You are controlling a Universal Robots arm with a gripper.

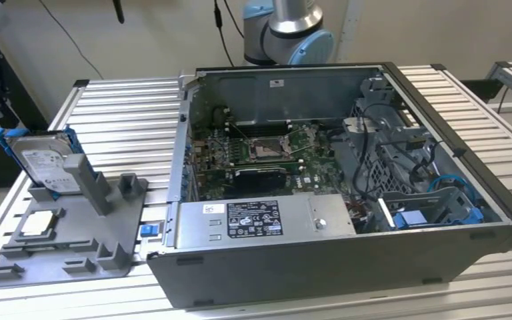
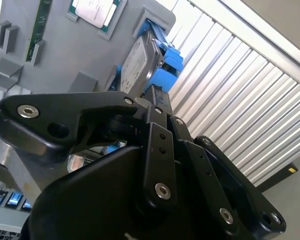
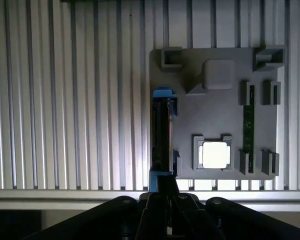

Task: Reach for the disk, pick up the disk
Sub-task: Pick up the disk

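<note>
Reach step by the look of it, nothing's picked up yet; the disk (image 1: 43,163) stands on edge in a slot at the far corner of the grey holder (image 1: 69,237), over at the exterior view's left, label facing out and blue frame round it; a small square chip (image 1: 41,225) sits in its own pocket on the holder, nearer the camera than the disk.

In the first wrist view the gripper (image 3: 165,184) hangs over the holder, lined up along the disk's thin upper edge and near one end of it; can't tell if it touches the blue frame, I'd guess not; the jaws look closed, tips together with nothing between them. My read: a grab from here needs the jaws opened wider than the disk is thick, then brought down squarely either side; it's tall, thin and only propped in that slot, so a nudge could tip it.

The holder lies on a ribbed aluminium worktop (image 1: 123,127); just beside the holder, on the exterior view's right, is an open computer case (image 1: 327,280); the arm (image 1: 287,27) rises behind the case, well apart from the holder; pale wall (image 1: 149,40) and dangling cables (image 1: 219,20) behind it all.
</note>
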